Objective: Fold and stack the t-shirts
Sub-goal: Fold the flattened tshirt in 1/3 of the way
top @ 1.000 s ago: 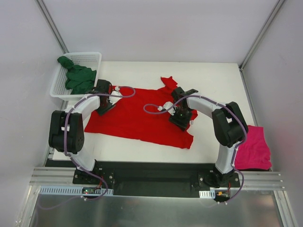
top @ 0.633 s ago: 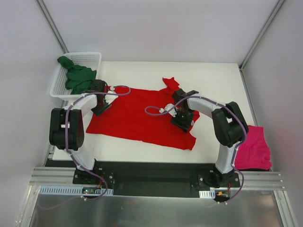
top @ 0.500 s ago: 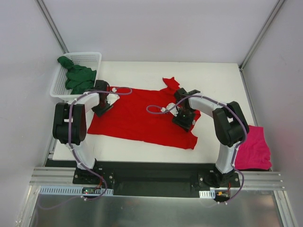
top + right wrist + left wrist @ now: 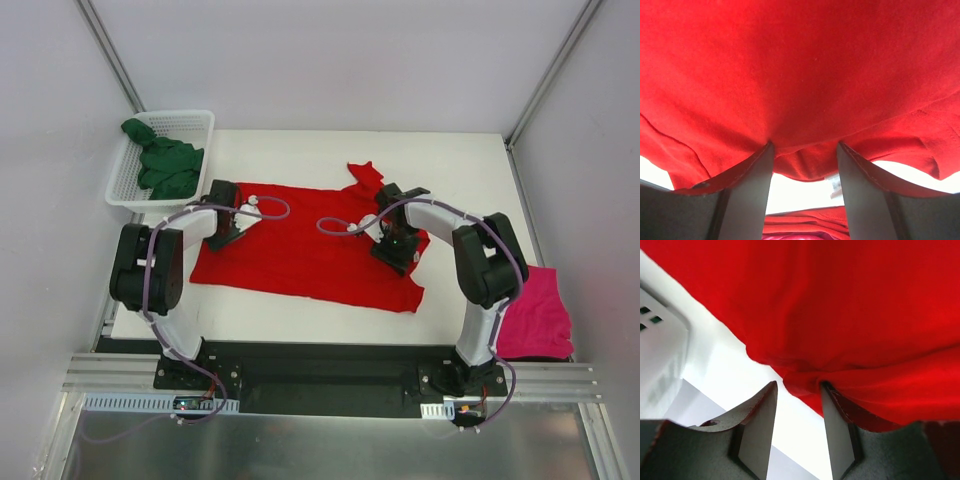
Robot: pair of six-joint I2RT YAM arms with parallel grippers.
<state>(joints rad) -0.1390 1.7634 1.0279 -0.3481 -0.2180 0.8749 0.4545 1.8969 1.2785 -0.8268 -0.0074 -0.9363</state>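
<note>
Pincers both part open, pressing on the red t-shirt (image 4: 300,250): left pincer (image 4: 797,386) is over a bunch of cloth at the shirt's left edge, right pincer (image 4: 805,147) over a fold near its right side, w/ a sleeve lying beyond it. Vs 1 s ago the whole shirt + both arms have slid a bit rightward across the table (image 4: 300,150); cloth lies spread flat, no fold made yet. Reads as repositioning/straightening before 1st fold. Green t-shirt (image 4: 165,168) sits in basket (image 4: 195,118), pink t-shirt (image 4: 535,320) off table's right edge, neither has moved.
</note>
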